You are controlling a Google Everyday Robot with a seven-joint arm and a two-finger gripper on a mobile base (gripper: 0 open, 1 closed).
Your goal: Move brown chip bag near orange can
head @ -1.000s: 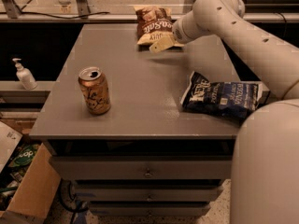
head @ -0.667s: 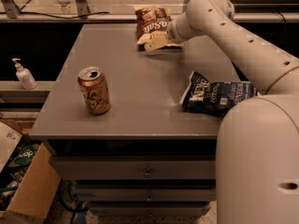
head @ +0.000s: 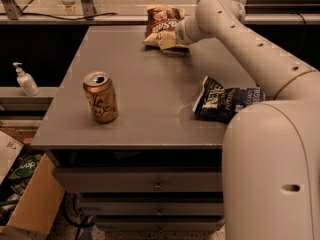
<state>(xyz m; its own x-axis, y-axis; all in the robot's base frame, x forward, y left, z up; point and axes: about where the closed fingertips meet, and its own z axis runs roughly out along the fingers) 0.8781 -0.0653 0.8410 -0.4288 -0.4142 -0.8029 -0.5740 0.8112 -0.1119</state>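
Note:
The brown chip bag (head: 163, 22) lies at the far edge of the grey table (head: 150, 79), its cream-yellow end toward me. My gripper (head: 172, 39) reaches from the right and sits right at that cream-yellow end. The white arm (head: 240, 39) stretches back over the right side of the table. The orange can (head: 100, 97) stands upright near the table's front left, well apart from the bag.
A dark blue chip bag (head: 220, 100) lies at the table's right, partly under the arm. A white pump bottle (head: 25, 80) stands on a ledge at the left. A cardboard box (head: 30, 204) sits on the floor at lower left. Drawers are below the tabletop.
The arm has swung left along the far edge, and the brown chip bag has stayed in about the same place. The can and the blue bag have not moved.

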